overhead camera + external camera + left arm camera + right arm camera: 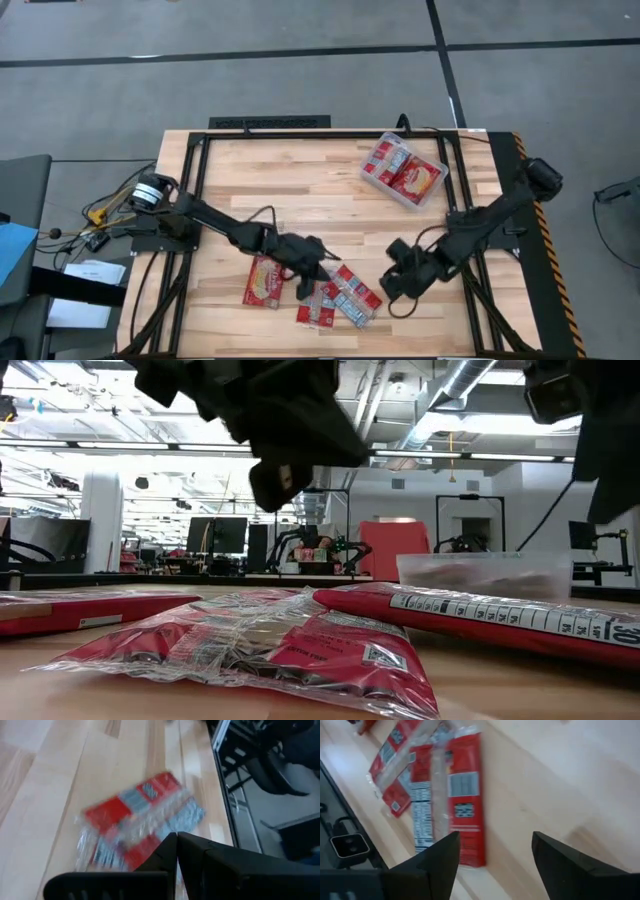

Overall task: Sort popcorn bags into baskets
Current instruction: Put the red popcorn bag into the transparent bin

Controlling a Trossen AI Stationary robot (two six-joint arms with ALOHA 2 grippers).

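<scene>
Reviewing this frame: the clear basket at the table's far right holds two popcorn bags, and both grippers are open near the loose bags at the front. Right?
Not quite. The left wrist view shows the left gripper shut, fingers together; only the right gripper is open. The basket does hold two popcorn bags.

Red popcorn bags point(330, 296) with blue-white panels, clear basket point(432, 196), pale striped wooden table point(300, 190)

I've got a shallow clear plastic tub point(372, 176) at the table's far right, tilted askew, with two flat red popcorn packets point(412, 178) lying side by side inside. Near the front edge, one red packet with a cream oval point(264, 282) lies alone; just beside it, two more red packets with white panels point(340, 297) overlap in a loose heap.
</scene>
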